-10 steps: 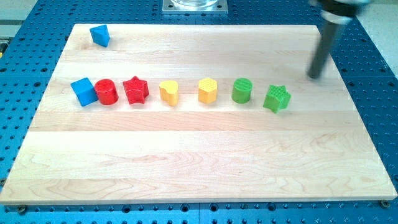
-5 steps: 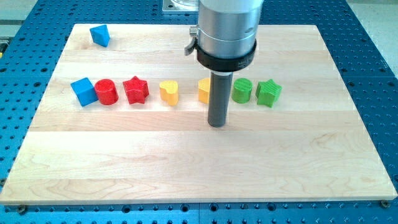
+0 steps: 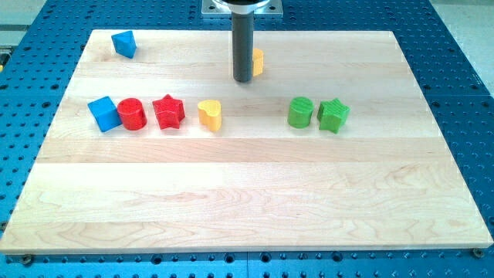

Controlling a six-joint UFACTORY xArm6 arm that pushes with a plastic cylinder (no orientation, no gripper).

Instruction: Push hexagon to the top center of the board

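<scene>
Pale wooden board point(image 3: 231, 201), made of glued lengthwise planks, filling most of the frame, resting on a blue perforated metal table point(image 3: 463, 93) dotted with a regular grid of holes. Thin strip of grey rail point(image 3: 15, 31) just visible at the far upper left corner, beyond the blue surface.

Upper left of the board: blue block point(image 3: 123, 43), wedge-like and tilted, well apart from everything else. Lower down, at mid-left, a row: blue cube point(image 3: 103, 113) touching or nearly touching red cylinder point(image 3: 132, 113), then red star point(image 3: 168, 112) just beside it, then yellow heart-shaped block point(image 3: 209, 114) a little further right.

Top centre of the frame: grey metal mount point(image 3: 242, 8) at the board's far edge, with the dark rod dropping straight down in front of it. My tip point(image 3: 244, 79) resting on the board near the top centre, directly against the near side of the yellow hexagon point(image 3: 258, 61), which sits mostly hidden behind the rod, only its right part showing. Hexagon lying in the upper middle of the board, well above the row of blocks. No hand or claw on this arm, so nothing grasped or released: plain rod end only, in contact with the hexagon's side.

Right of centre, back in the row: green cylinder point(image 3: 300, 113) and green star point(image 3: 333, 115), just beside each other. Right part of the board bare wood, blue table beyond.
</scene>
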